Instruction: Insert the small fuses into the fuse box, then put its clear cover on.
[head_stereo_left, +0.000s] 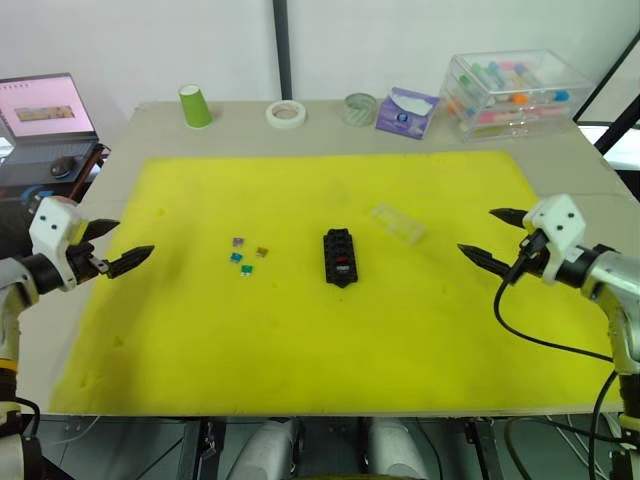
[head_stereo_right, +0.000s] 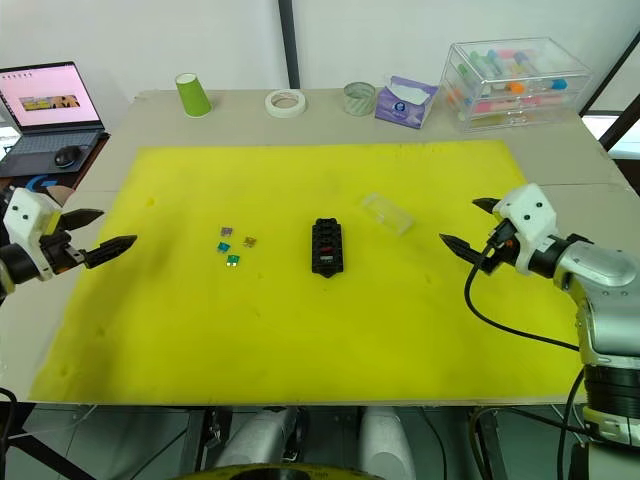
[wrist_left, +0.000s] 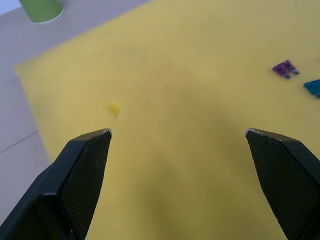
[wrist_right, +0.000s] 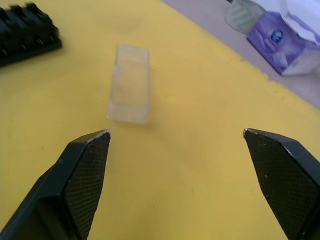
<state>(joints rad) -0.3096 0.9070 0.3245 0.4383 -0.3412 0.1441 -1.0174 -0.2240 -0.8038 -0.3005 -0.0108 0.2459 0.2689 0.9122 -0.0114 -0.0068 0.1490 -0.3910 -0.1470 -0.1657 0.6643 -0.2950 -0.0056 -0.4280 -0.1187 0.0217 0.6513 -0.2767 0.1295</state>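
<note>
The black fuse box (head_stereo_left: 340, 257) lies in the middle of the yellow mat (head_stereo_left: 300, 340), with one red fuse (head_stereo_left: 342, 262) seated in a slot. Several small fuses (head_stereo_left: 246, 257) in purple, brown, teal and green lie loose to its left. The clear cover (head_stereo_left: 398, 223) rests on the mat behind and right of the box, also seen as the clear cover (wrist_right: 129, 82) in the right wrist view. My left gripper (head_stereo_left: 112, 246) hovers open at the mat's left edge. My right gripper (head_stereo_left: 494, 236) hovers open at the right side, empty.
Along the table's back stand a green cup (head_stereo_left: 195, 105), a tape roll (head_stereo_left: 286, 113), a second roll (head_stereo_left: 360, 108), a purple tissue pack (head_stereo_left: 405, 112) and a clear bin of coloured tubes (head_stereo_left: 515, 92). A laptop (head_stereo_left: 45, 115) sits at the far left.
</note>
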